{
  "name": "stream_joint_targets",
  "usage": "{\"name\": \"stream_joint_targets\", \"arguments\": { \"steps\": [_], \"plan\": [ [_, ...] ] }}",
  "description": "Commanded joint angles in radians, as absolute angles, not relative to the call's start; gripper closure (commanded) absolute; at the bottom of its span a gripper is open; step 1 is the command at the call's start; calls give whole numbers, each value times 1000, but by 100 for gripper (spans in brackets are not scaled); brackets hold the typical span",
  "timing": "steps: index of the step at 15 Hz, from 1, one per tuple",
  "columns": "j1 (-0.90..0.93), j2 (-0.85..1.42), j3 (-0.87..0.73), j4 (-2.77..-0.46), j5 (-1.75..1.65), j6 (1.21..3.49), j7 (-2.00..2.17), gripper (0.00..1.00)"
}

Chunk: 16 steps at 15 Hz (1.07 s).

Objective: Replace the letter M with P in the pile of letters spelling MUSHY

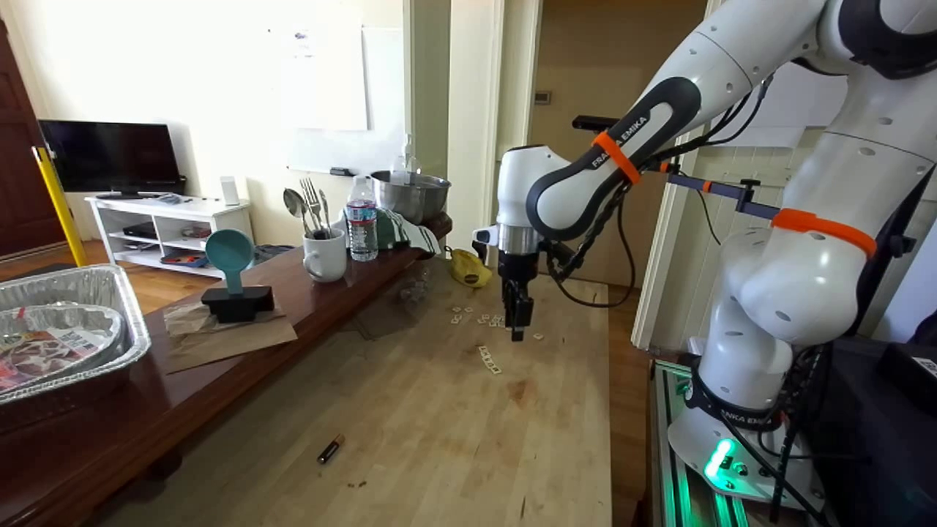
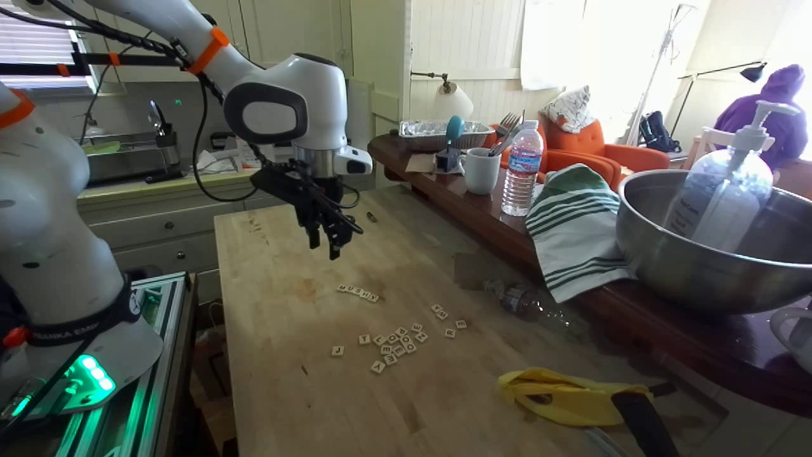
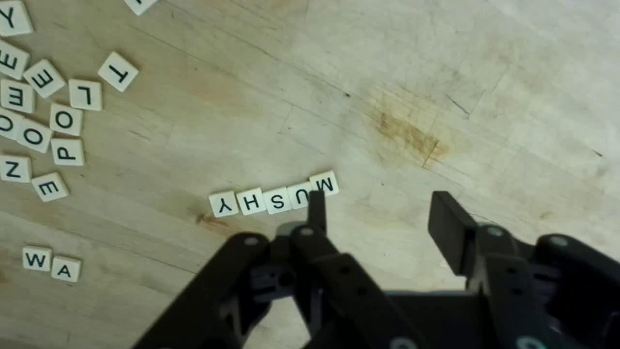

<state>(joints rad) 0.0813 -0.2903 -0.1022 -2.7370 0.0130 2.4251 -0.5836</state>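
Observation:
The letters are small cream tiles. A slightly uneven row spells MUSHY in the wrist view, appearing upside down. The M tile (image 3: 325, 183) is at the row's right end there; it also shows in an exterior view (image 2: 342, 288). The P tile (image 3: 67, 152) lies in the loose pile at the wrist view's left, below an O; the pile also shows in an exterior view (image 1: 492, 320). My gripper (image 3: 378, 203) is open and empty, above the table near the M end. Its left finger overlaps the U and M edges in view. In an exterior view, my gripper (image 2: 324, 250) hangs above the tabletop.
A W tile (image 3: 36, 258) and an A tile lie apart from the pile. A J tile (image 2: 337, 351) lies at the pile's other side. A clear plastic bottle (image 2: 523, 299), a yellow bag (image 2: 558, 397) and a battery (image 1: 330, 449) lie on the table. A raised wooden ledge (image 1: 351, 293) borders it.

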Motion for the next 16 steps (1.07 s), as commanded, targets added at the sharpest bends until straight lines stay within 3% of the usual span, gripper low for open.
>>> {"name": "stream_joint_targets", "arguments": {
  "steps": [1,5,16],
  "plan": [
    [98,-184,-111,-2743,23,2565,-677,72],
    [102,-113,-108,-2750,72,2641,-791,100],
    [75,-6,-65,-2750,213,2797,-966,100]
  ]
}}
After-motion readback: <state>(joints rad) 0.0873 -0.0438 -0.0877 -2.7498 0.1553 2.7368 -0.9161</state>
